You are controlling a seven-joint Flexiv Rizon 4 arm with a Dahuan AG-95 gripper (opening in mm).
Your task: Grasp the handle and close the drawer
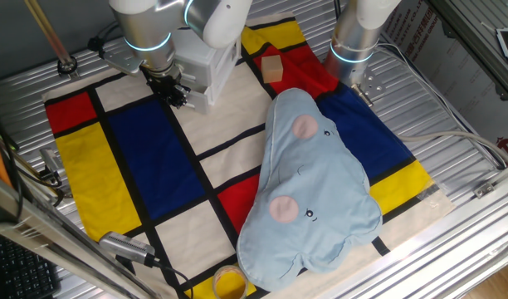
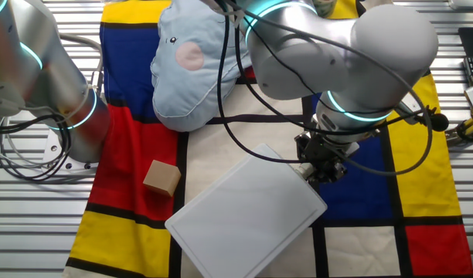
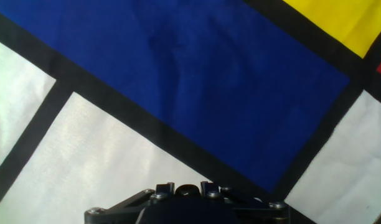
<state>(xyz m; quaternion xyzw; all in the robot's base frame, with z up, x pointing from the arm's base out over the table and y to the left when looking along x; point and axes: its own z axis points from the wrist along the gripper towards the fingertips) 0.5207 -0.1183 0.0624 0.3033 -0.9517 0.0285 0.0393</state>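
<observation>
Black gripper [image 1: 174, 90] is held low at the front of the white cabinet [image 2: 248, 212], pointing down at the checked cloth [image 1: 146, 166]; whether its jaws are parted cannot be told. The drawer itself cannot be made out. A wooden cube [image 2: 161, 177] and blue pillow [image 1: 308, 187] are set apart from it.

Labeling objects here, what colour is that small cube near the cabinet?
Tan wood cube, clearest in the other fixed view.

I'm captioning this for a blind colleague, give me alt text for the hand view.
The camera looks down on a cloth of blue, white and yellow panels split by black bands. The gripper's dark base fills the bottom edge; no drawer or handle appears.
</observation>
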